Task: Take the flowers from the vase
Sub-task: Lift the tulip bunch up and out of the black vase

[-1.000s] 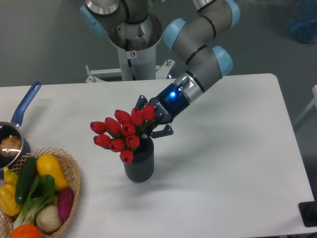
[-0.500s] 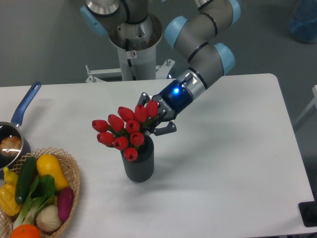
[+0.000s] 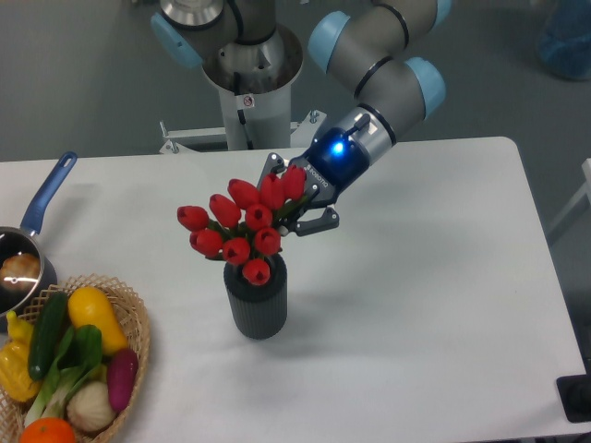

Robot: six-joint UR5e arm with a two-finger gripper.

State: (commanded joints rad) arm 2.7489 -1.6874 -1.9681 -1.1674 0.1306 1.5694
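A white counter [image 3: 443, 305] with rounded corners stands on a grey floor [image 3: 83, 83]; a blue object [image 3: 565, 41] sits at top right.

A: Hidden? Stems of flowers [image 3: 242, 231] behind blooms; gripper [image 3: 294, 205] fingertips buried in bunch, grip unclear.
B: Cut off? Basket [image 3: 138, 325], pan [image 3: 37, 221] at left edge.

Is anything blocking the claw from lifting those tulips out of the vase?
Nothing visible. The gripper sits at the back of the tulips, which stick up from the vase with open space above them.
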